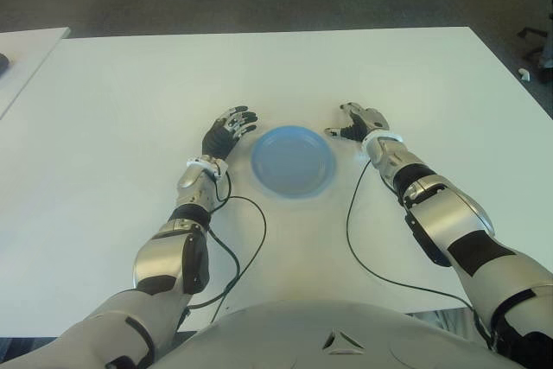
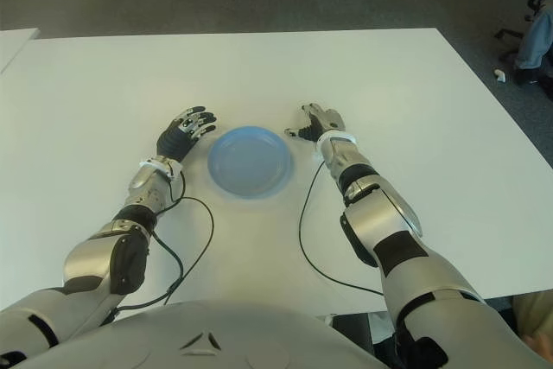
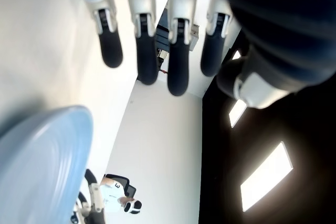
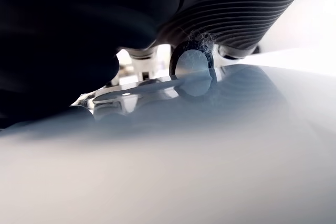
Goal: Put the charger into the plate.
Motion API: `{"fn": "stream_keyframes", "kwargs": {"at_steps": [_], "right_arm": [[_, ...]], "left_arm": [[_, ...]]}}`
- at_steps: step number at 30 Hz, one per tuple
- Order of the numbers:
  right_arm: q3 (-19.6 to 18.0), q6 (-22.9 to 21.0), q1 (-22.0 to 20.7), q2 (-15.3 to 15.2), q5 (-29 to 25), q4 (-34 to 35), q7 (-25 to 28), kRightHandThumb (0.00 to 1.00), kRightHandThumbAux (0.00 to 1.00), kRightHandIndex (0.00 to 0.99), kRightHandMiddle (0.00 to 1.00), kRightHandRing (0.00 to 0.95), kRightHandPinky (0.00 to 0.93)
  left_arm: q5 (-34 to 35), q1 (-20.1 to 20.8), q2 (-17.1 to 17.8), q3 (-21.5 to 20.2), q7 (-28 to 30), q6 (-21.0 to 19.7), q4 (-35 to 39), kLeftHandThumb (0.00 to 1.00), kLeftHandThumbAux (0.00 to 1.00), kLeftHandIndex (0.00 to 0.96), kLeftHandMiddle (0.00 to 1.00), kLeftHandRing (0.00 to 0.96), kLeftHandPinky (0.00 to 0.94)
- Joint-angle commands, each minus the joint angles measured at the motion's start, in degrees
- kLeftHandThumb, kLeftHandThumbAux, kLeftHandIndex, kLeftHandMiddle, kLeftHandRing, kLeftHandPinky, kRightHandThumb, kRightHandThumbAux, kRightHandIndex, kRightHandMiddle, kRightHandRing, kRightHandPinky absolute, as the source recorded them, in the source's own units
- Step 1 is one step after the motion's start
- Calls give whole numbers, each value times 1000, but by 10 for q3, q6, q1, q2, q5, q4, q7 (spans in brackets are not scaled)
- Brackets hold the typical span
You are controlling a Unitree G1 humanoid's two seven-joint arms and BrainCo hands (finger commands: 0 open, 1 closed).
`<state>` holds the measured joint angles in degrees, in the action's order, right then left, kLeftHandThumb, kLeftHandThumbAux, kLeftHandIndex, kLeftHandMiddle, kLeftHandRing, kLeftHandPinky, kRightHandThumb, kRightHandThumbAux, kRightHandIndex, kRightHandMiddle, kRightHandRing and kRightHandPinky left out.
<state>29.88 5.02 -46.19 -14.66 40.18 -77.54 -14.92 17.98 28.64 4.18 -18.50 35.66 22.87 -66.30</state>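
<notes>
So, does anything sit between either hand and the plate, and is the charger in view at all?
No charger shows in any view. The blue plate holds nothing. The left hand, open, is just left of it, the right hand just right. Nothing visible lies between either hand and the plate.

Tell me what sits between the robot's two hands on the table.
The blue plate, with nothing in it, lies between the left hand and right hand, as both eye views show. No charger is visible.
</notes>
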Motion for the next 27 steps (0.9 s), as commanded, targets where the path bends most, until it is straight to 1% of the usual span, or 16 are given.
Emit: {"fn": "stream_keyframes", "kwargs": {"at_steps": [1,6,12,19,27], "right_arm": [[-5,-1,51,3,-4,-21,11,139,334,0,0,0,0],[-11,4,50,1,-6,-20,8,148,343,0,0,0,0],[-26,15,36,-9,-12,-18,7,151,357,0,0,0,0],[-49,38,1,-26,-27,-11,11,149,359,0,0,0,0],[-56,54,-31,-41,-29,1,19,157,371,0,0,0,0]], "left_arm": [[0,-11,3,-4,-4,-17,-11,0,584,292,360,317,277],[2,-9,3,-7,1,-24,-11,0,587,286,360,326,287],[-2,-8,4,-6,1,-29,-12,0,588,284,361,327,278],[-8,-7,5,-2,-8,-32,-14,0,600,288,375,335,269],[-21,-5,4,6,-23,-26,-18,0,601,295,378,338,278]]}}
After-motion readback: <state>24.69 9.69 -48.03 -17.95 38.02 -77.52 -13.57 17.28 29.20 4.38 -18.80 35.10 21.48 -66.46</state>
